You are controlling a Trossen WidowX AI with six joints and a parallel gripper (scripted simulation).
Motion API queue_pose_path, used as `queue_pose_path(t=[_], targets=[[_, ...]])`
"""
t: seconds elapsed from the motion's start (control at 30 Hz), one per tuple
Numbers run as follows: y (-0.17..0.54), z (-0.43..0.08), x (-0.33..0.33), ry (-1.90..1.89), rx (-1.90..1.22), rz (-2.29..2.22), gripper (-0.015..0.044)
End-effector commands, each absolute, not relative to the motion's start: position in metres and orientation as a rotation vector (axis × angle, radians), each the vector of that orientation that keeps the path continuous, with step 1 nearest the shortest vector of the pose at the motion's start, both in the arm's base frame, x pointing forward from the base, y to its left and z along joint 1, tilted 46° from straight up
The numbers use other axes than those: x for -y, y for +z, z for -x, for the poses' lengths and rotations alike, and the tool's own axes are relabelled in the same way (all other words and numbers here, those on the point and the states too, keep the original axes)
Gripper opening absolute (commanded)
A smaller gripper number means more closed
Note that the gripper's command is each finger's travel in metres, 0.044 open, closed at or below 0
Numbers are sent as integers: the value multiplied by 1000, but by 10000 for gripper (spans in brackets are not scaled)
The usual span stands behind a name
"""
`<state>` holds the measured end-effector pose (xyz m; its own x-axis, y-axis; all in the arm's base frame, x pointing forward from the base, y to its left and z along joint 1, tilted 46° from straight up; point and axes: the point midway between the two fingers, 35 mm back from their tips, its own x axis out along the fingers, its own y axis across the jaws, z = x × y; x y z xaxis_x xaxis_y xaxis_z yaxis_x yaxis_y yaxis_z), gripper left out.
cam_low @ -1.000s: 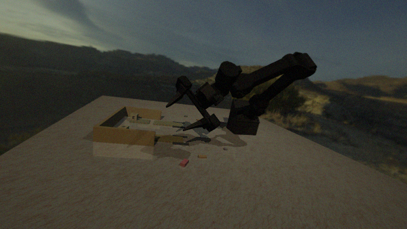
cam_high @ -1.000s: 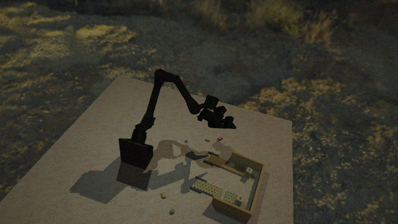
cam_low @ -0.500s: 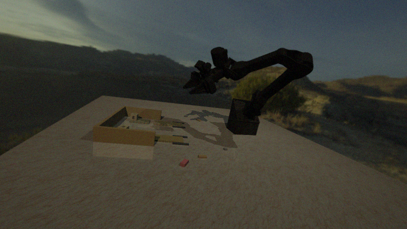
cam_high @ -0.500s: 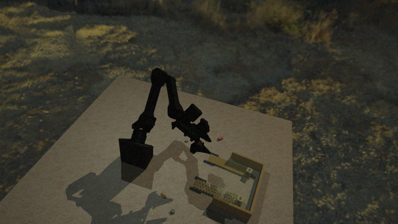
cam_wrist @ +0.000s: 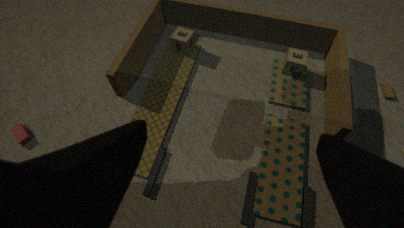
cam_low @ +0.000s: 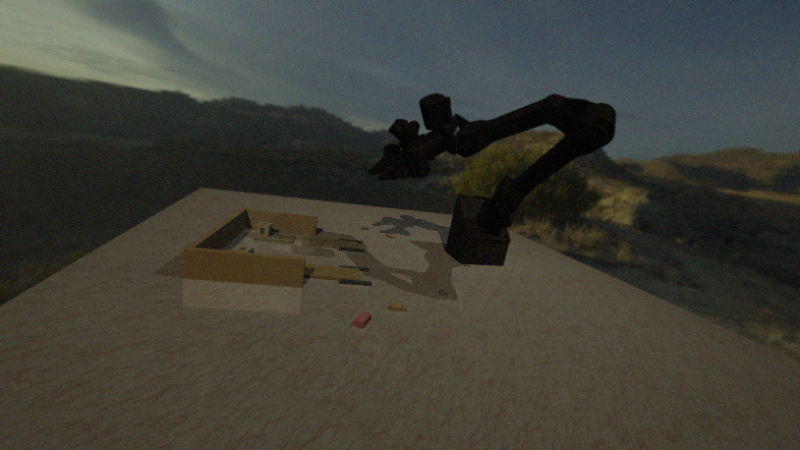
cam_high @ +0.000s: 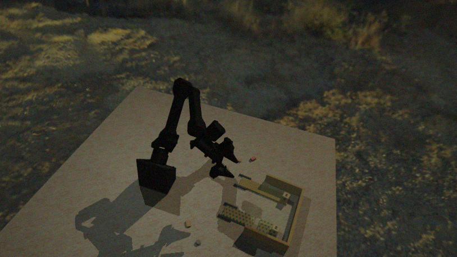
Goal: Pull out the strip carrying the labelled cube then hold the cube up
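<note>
A cross-hatched yellow strip (cam_high: 250,184) (cam_low: 335,272) (cam_wrist: 170,102) is in one piece, with a pale cube (cam_high: 286,194) (cam_wrist: 183,34) marked E on its far end. A teal-dotted strip is split by a gap into a near piece (cam_high: 238,215) (cam_wrist: 281,165) and a far piece (cam_high: 265,225) (cam_wrist: 280,92). A second pale cube (cam_high: 275,227) (cam_low: 263,228) (cam_wrist: 297,55) marked E stands on the far piece. My gripper (cam_high: 236,169) (cam_low: 376,174) (cam_wrist: 231,136) is open and empty, high above the table, near the strips' near ends.
A tan wall (cam_high: 265,236) (cam_low: 243,265) (cam_wrist: 337,90) encloses the far ends on three sides and is open toward the arm. Dark rails flank the strips' near ends. A pink block (cam_high: 252,158) (cam_low: 362,319) (cam_wrist: 21,133) and an orange block (cam_high: 187,224) (cam_wrist: 388,91) lie outside.
</note>
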<state>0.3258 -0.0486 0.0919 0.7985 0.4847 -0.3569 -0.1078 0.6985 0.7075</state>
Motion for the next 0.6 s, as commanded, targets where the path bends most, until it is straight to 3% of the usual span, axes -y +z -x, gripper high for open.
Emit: queue_pose_path(t=[0.0, 0.47, 0.57], targets=[[92, -327, 48, 353, -568, -737, 374], [90, -395, -33, 499, -1103, -760, 6], [92, -399, -58, 529, -1233, -741, 0]])
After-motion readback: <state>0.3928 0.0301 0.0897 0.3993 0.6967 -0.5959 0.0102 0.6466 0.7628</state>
